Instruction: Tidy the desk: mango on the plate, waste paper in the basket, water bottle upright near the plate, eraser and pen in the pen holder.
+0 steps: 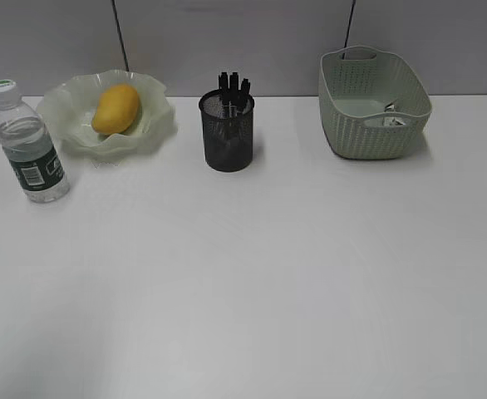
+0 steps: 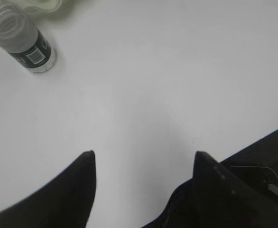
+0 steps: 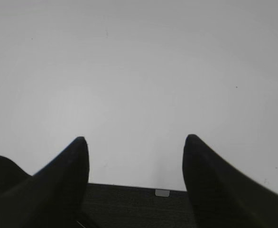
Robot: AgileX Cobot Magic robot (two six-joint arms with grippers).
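Note:
The yellow mango (image 1: 116, 109) lies in the wavy-rimmed green plate (image 1: 152, 125) at the back left of the desk (image 1: 252, 266). Just left of the plate the water bottle (image 1: 29, 145) (image 2: 23, 40) stands upright. Black pens stick out of the mesh pen holder (image 1: 227, 133) at the back middle; the eraser is out of view. A bit of waste paper (image 1: 393, 120) shows inside the basket (image 1: 373, 104) at the back right. My left gripper (image 2: 143, 153) is open over bare desk, well away from the bottle. My right gripper (image 3: 135, 138) is open at the desk's front edge, holding nothing.
A grey partition wall runs behind the desk. In the wrist views a dark surface lies past the desk's edge (image 3: 129, 186). Neither arm shows in the exterior view.

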